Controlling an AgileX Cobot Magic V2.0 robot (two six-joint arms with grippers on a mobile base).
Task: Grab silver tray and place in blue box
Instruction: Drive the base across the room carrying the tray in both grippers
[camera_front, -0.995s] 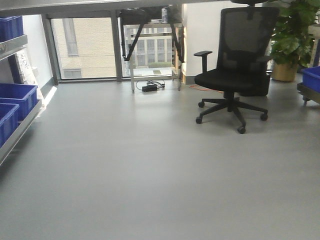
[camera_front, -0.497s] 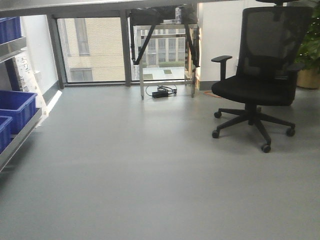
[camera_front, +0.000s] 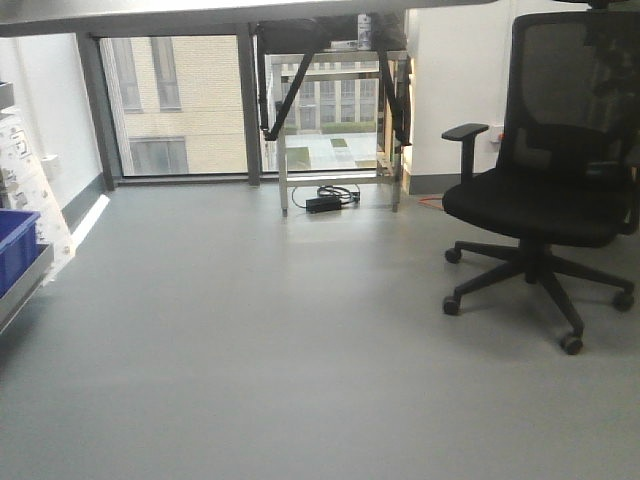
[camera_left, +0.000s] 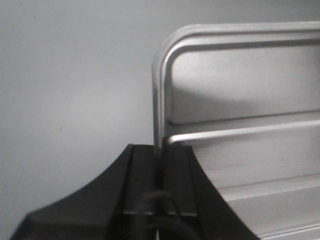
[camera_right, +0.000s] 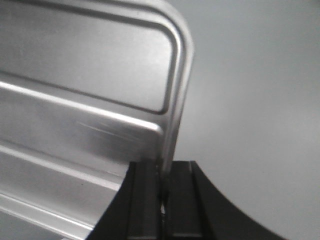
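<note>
1. In the front view I look across a plain grey floor (camera_front: 250, 340) in an office room. A tall window (camera_front: 180, 100) sits at 11 o'clock, with a brick building outside it.
2. At 12 o'clock a metal-legged stand (camera_front: 335, 120) is against the glass. A black power brick (camera_front: 323, 203) and its cables lie on the floor under it.
3. One black office chair (camera_front: 545, 190) on castors is at 3 o'clock. One blue bin (camera_front: 15, 245) rests on a shelf rack (camera_front: 22, 288) at 9 o'clock, cut off by the frame edge.
4. The left gripper (camera_left: 159, 170) comes up from 6 o'clock in its wrist view. Its two black fingers are pressed together on the raised rim of the silver tray (camera_left: 240, 150), with only the thin metal edge between them.
5. From that grip the tray spreads towards 3 o'clock, one rounded corner at 12 o'clock. Long ridges run across its floor.
6. The right gripper (camera_right: 162, 175) also comes up from 6 o'clock, clamped the same way on the tray's rim. Here the tray fans out towards 9 o'clock, with its rounded corner at 1 o'clock.
7. The tray is therefore held between the two arms. Behind it I see only flat grey, and I cannot tell if that is the floor or a surface.
8. Count: one silver tray, two grippers both gripping it, one chair, one blue bin, one stand.
</note>
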